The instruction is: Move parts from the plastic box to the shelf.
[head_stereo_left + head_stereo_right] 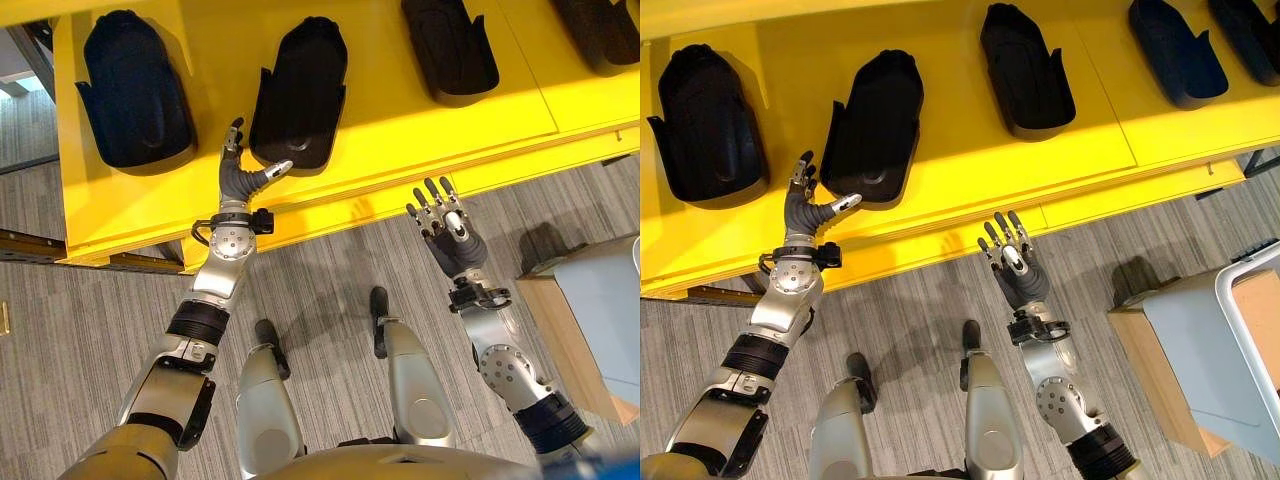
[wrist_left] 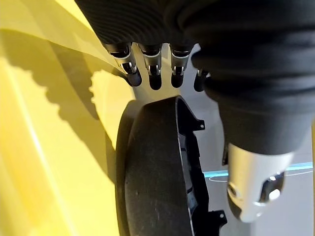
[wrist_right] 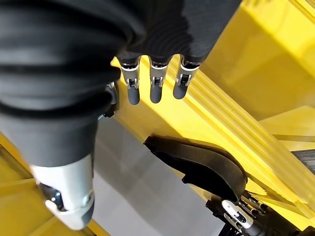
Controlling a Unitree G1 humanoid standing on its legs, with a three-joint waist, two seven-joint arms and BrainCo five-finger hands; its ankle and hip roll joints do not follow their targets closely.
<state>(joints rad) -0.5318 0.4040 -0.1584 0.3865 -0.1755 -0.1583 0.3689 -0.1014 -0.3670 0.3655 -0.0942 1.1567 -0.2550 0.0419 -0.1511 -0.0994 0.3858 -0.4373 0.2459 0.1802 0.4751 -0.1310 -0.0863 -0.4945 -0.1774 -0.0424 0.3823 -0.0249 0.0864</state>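
**Just set down: second part on the shelf, left hand beside it**

Now at the placing end of a cycle, to judge by the layout. Yellow shelf (image 1: 150, 200) carrying a row of black moulded parts, well apart from one another. Left hand (image 1: 238, 178) at the near end of the second part from the left (image 1: 300, 95), fingers straight and spread, thumb out toward the part's lower edge, just beside it or touching; contact too close to call. Nothing curled round the part. Same reading from the left wrist view: straight fingers (image 2: 155, 78) above the part's rounded rim, no grasp. Part lying flat on the shelf, hollow side up, roughly in line with its neighbours.

Right hand (image 1: 1012, 262) over the grey floor just short of the shelf's front edge, palm up, fingers straight and relaxed, holding nothing. Shown likewise in its own wrist view (image 3: 155, 86), with the shelf edge beyond.

Plastic box: probably the pale-rimmed container (image 1: 1250, 330) at the right, on a cardboard carton (image 1: 1150, 370); contents hidden.

Next, likely: clear the left hand from the part without nudging it, turn toward the box, pick up another part. Calls for a clean withdrawal straight back, then a reach well to the right.
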